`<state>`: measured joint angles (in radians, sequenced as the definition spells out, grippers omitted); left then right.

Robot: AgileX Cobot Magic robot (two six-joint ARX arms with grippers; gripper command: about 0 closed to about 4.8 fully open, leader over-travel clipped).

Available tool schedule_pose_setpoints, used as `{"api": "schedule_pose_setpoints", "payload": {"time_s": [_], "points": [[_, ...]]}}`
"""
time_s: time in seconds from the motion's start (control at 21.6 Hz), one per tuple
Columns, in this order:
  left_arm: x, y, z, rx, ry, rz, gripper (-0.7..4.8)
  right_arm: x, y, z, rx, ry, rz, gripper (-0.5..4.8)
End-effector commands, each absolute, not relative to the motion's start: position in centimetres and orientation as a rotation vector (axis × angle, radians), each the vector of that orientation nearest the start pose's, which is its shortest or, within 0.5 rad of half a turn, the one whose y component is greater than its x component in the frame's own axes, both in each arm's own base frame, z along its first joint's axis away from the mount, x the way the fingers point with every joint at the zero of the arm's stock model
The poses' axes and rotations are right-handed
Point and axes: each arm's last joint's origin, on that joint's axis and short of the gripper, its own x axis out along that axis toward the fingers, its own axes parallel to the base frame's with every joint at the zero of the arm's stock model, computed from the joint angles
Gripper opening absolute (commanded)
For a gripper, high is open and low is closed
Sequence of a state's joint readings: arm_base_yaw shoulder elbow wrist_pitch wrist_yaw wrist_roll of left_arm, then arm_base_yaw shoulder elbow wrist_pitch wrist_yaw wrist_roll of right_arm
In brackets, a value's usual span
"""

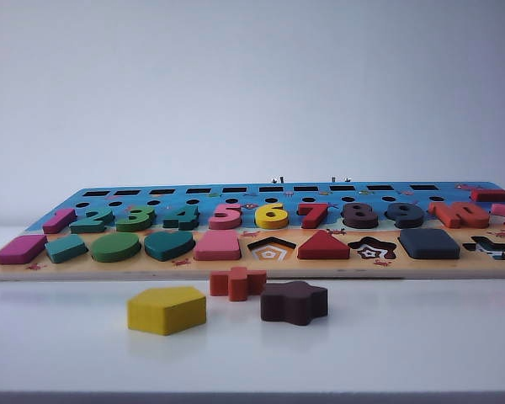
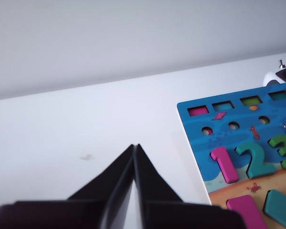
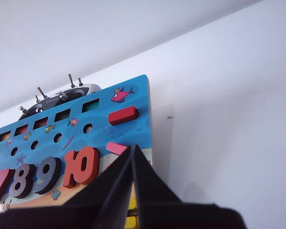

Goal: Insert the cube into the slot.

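Your left end effector [image 2: 135, 149] has its black fingers pressed together and empty over the bare white tabletop [image 2: 86, 133], just left of the wooden puzzle board [image 2: 193, 138]; your right end effector [image 3: 133, 150] is likewise pinched shut on nothing, above the board's right edge near the orange number ten [image 3: 81, 167]. The flat dark navy-blue square wooden cube [image 1: 428, 243] sits seated in its square slot [image 1: 428, 255] in the board's near row, towards the right, between the star-shaped recess [image 1: 371, 248] and the cross-shaped recess [image 1: 489, 247]. On the tabletop before the board lie a yellow pentagon block [image 1: 166, 309], an orange cross block [image 1: 237, 283] and a dark maroon star-like block [image 1: 294, 302].
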<state>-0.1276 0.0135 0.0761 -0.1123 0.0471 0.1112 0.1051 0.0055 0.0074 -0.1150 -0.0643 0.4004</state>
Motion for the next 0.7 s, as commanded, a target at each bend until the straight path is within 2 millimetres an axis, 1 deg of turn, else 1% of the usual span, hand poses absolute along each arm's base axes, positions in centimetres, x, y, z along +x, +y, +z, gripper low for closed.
{"api": "schedule_pose_setpoints", "payload": {"time_s": [0.05, 0.23, 0.7], "points": [[9.4, -1.3, 17.0, 0.117, 0.02, -0.166, 0.07, 9.6, 1.2, 15.6, 0.396, 0.128, 0.151, -0.04], [9.7, -1.2, 15.8, 0.12, 0.06, -0.138, 0.07, 9.6, 1.2, 15.5, 0.396, 0.136, 0.15, -0.04], [9.6, -1.2, 15.3, 0.119, 0.114, -0.142, 0.07, 9.6, 1.2, 15.5, 0.396, 0.136, 0.151, -0.04]]}}
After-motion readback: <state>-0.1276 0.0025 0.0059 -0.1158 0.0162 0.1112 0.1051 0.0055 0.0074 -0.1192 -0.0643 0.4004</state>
